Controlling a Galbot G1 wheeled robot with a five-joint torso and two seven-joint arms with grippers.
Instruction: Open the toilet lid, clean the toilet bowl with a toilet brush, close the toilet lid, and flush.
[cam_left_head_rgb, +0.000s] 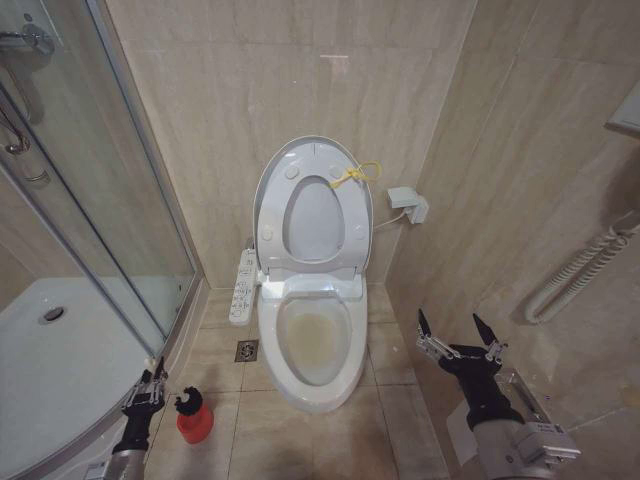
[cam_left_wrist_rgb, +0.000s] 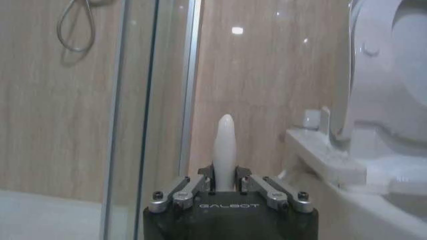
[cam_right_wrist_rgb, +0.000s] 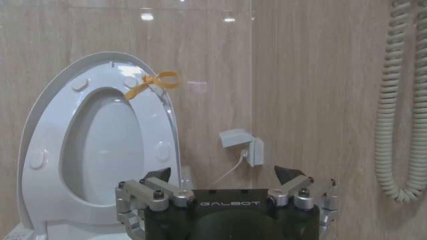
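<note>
The toilet lid (cam_left_head_rgb: 315, 215) stands raised against the wall with the ring seat (cam_left_head_rgb: 300, 250) up against it. A yellow cord loop (cam_left_head_rgb: 358, 175) hangs at its top rim. Below, the toilet bowl (cam_left_head_rgb: 315, 345) lies uncovered with a yellowish stain inside. My left gripper (cam_left_wrist_rgb: 225, 175) is shut on the white handle (cam_left_wrist_rgb: 225, 140) of the toilet brush. It hangs low at the left (cam_left_head_rgb: 150, 385), beside a black bristle head (cam_left_head_rgb: 187, 402) over the red holder cup (cam_left_head_rgb: 195, 425). My right gripper (cam_left_head_rgb: 460, 335) stands open to the right of the bowl, holding nothing, and faces the raised lid (cam_right_wrist_rgb: 107, 145).
A glass shower enclosure (cam_left_head_rgb: 100, 200) and its white tray (cam_left_head_rgb: 60, 350) stand close on the left. A control panel (cam_left_head_rgb: 243, 285) hangs at the bowl's left side, with a floor drain (cam_left_head_rgb: 246, 351) below it. On the right wall are a small box (cam_left_head_rgb: 410, 205) and a coiled hose (cam_left_head_rgb: 580, 270).
</note>
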